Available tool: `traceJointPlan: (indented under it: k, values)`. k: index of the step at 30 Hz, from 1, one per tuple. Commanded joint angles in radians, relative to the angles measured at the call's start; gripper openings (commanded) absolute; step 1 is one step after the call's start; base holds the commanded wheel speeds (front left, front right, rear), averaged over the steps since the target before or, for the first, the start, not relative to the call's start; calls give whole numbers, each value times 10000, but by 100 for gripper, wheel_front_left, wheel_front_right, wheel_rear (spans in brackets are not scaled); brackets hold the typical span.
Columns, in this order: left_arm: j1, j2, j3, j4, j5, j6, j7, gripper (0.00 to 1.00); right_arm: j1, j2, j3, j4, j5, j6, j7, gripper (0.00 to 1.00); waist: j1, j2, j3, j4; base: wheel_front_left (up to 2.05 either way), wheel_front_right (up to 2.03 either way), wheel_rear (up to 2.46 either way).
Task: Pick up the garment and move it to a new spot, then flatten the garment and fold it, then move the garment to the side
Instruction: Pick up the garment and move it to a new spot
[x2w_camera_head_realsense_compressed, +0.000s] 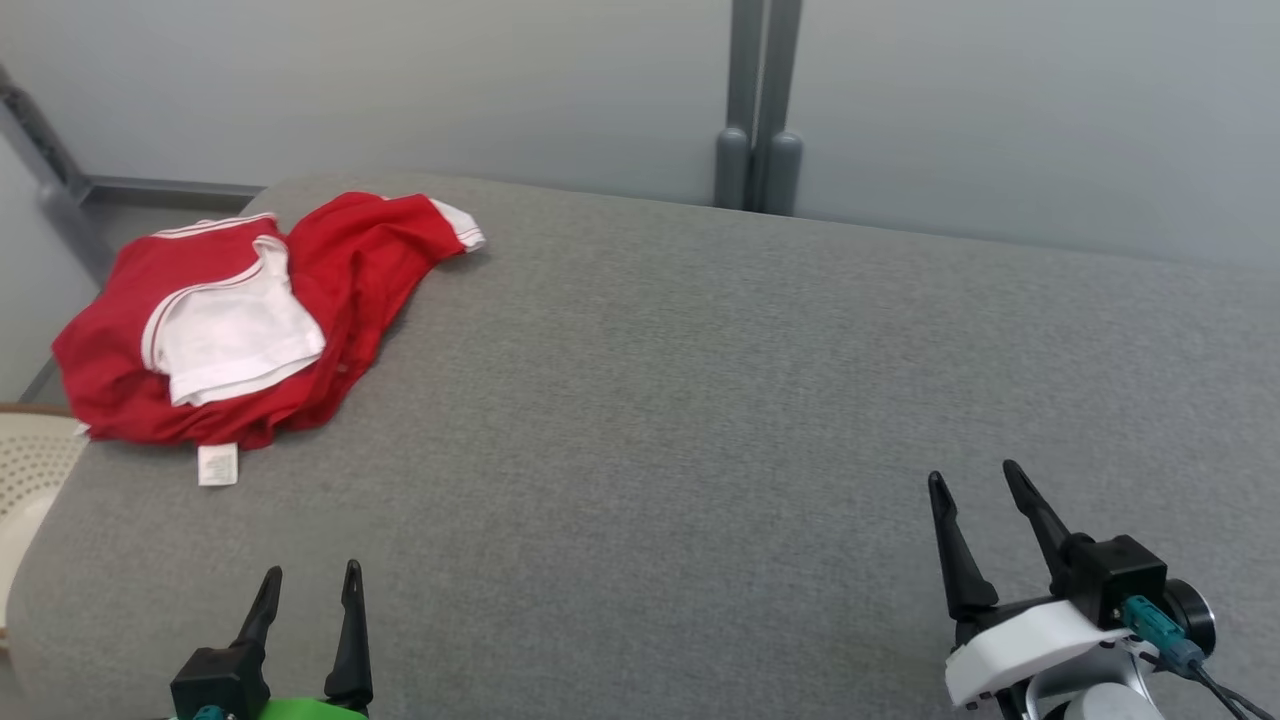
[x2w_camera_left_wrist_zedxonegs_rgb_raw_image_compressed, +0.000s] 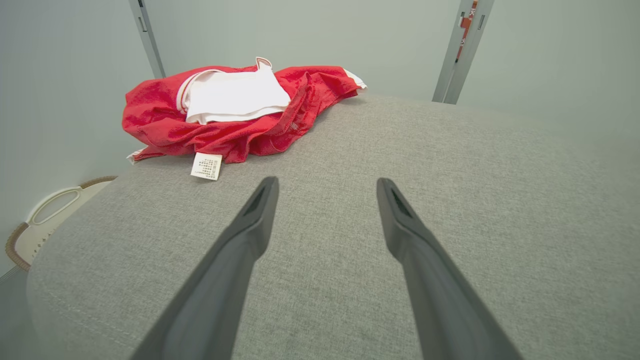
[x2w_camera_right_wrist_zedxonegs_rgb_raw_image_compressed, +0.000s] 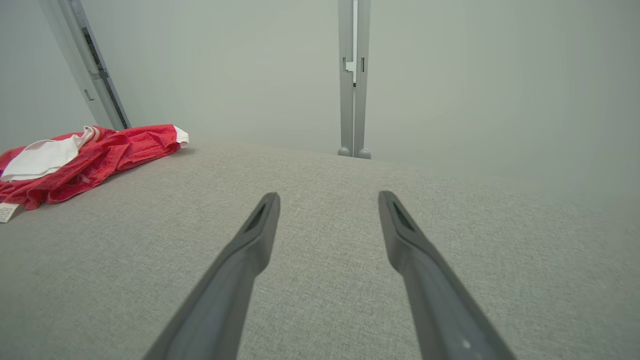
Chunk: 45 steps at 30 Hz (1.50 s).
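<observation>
left gripper (x2w_camera_head_realsense_compressed: 312, 572) and right gripper (x2w_camera_head_realsense_compressed: 973, 474): we see both spread, empty | red-and-white garment (x2w_camera_head_realsense_compressed: 340, 260): crumpled at our 10 o'clock on grey cushion (x2w_camera_head_realsense_compressed: 700, 400) | we judge it light, limp, slippery | we'd pinch bunched red hem beside its care label (x2w_camera_head_realsense_compressed: 218, 465)

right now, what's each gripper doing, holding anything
left gripper: open, holding nothing, well short of the red garment
right gripper: open, holding nothing, over the bare grey surface
</observation>
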<state>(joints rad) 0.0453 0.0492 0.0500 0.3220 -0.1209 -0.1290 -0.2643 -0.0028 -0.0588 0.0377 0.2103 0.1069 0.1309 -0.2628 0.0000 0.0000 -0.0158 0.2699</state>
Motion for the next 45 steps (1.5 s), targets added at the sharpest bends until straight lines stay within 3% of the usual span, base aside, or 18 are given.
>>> traceJointPlan:
  k: [1,6,10,15,22,26,30,34,39,40,41,43,45]
  values:
    - [-17,33,77,-42,-45,-10,-3,100,-179,-16,127,34,35,-3,-31,100,0,0,54,1002,0,0,0]
    - [-763,24,135,6,-256,-16,-3,100,-577,-172,448,-37,31,-3,-31,100,0,0,670,946,0,0,0]
    - [-2050,12,-339,661,-777,-21,53,100,-1080,-524,560,-192,25,-3,-31,100,0,0,1780,667,0,0,0]
    - [-4731,440,-976,1643,-1786,-22,1232,100,-1958,-1220,633,-488,-63,-3,-31,100,0,0,3758,340,0,0,0]
    - [-8071,1064,-959,3631,-2430,11,2624,100,-2788,-1843,643,-912,-115,-3,-30,100,0,0,5940,-77,0,0,0]
    - [-9217,1463,-601,4925,-2618,319,2887,100,-2780,-1899,608,-998,-88,-3,-30,100,0,0,6280,-379,0,0,0]
    - [-9881,2021,-270,6055,-2570,1004,2705,100,-2507,-1861,507,-1107,-36,-3,-31,100,0,0,6202,-625,0,0,0]
    - [-10181,2396,-223,7071,-2463,1389,2768,100,-2144,-1852,462,-1071,30,-5,-7,100,0,0,5924,-771,0,0,0]
    - [-10376,2616,-214,7911,-2470,1558,2606,100,-1943,-1835,475,-1073,71,-5,-7,100,0,0,5653,-840,0,0,0]
    - [-10386,2649,-238,8060,-2441,1595,2514,85,-1883,-1819,462,-1061,71,-6,-7,100,0,0,5569,-828,0,0,0]
    - [-10400,2688,-252,8163,-2417,1646,2465,48,-1848,-1799,466,-1052,67,-5,-7,100,0,0,5514,-820,0,0,0]
    - [-10452,2710,-265,8358,-2414,1704,2269,15,-1809,-1773,488,-1048,43,-5,-7,100,0,0,5396,-778,0,0,0]
    - [-10468,2675,-288,8521,-2418,1712,2091,0,-1740,-1753,491,-1020,25,-5,-8,100,0,0,5254,-715,0,0,0]
